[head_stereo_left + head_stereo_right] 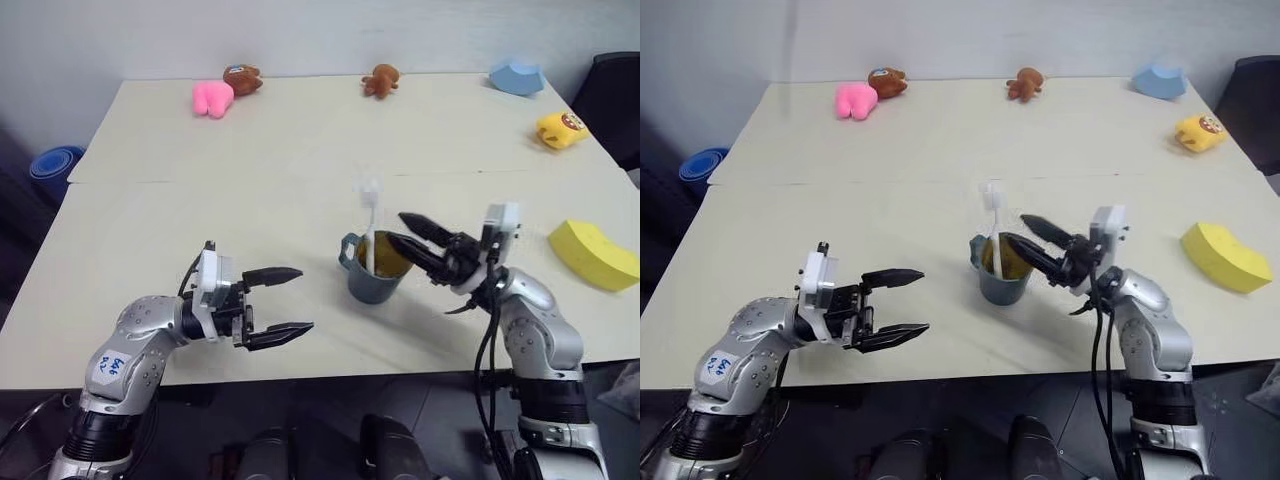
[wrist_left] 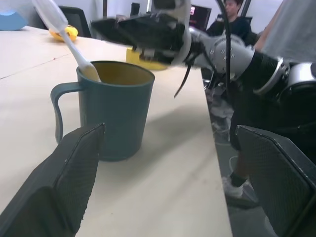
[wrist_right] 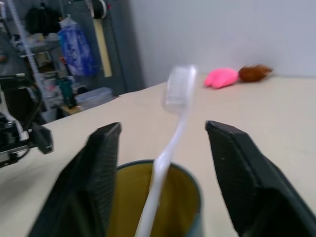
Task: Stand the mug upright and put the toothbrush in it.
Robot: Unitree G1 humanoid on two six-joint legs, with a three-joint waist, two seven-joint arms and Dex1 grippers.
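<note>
The dark teal mug [image 1: 378, 270] stands upright near the middle of the table's front half, with its handle toward my left arm and its yellow inside showing. The white toothbrush [image 1: 369, 215] leans in it, bristled head up. My right gripper [image 1: 400, 229] is open just right of the mug's rim. In the right wrist view its fingers [image 3: 101, 173] flank the toothbrush [image 3: 173, 123] without touching it. My left gripper [image 1: 303, 300] is open and empty, a short way left of the mug, pointing at it. The left wrist view shows the mug [image 2: 116, 108] between that gripper's fingers [image 2: 74, 177], some way ahead.
A yellow sponge wedge [image 1: 592, 253] lies at the right edge. A yellow toy [image 1: 561, 129], a light blue lump [image 1: 516, 76], two brown toys [image 1: 380, 80] [image 1: 243, 78] and a pink toy [image 1: 212, 98] sit along the far side. A person [image 2: 237, 15] sits beyond the table.
</note>
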